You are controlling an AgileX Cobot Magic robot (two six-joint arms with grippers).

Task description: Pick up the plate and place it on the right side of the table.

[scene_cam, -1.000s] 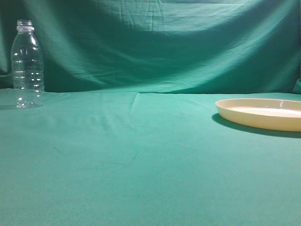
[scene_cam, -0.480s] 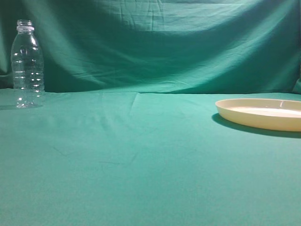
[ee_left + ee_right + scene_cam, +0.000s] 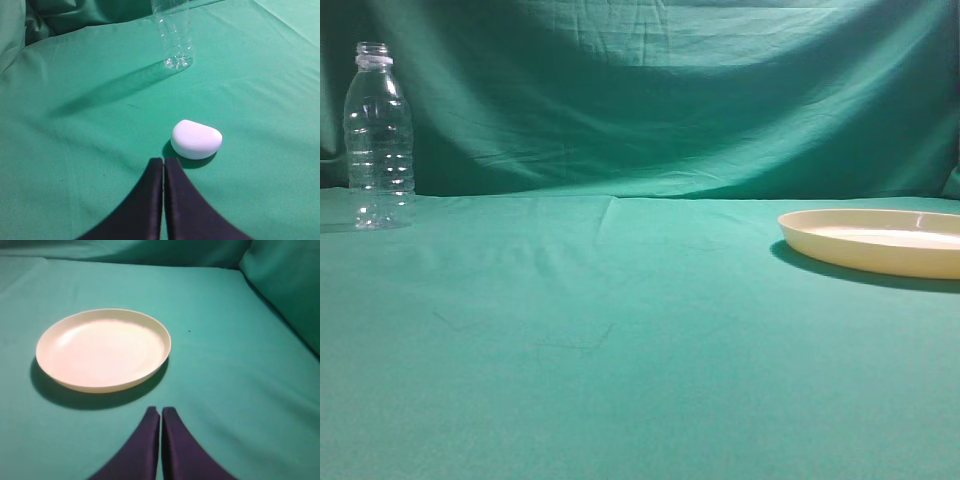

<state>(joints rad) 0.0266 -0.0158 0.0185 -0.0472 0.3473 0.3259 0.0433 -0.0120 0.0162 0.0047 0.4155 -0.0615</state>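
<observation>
Plate [image 3: 102,350] flat on table [image 3: 620,350] | right end effector [image 3: 160,412] closed, empty | left end effector [image 3: 163,162] closed, empty

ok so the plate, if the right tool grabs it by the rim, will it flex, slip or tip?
The plate looks smooth and plastic-like, so it is probably light and stiff, with little flex. Its glossy low rim gives the right tool little to grip, so it may slip. Held at one edge, such a wide, shallow dish will likely droop on the far side.
</observation>
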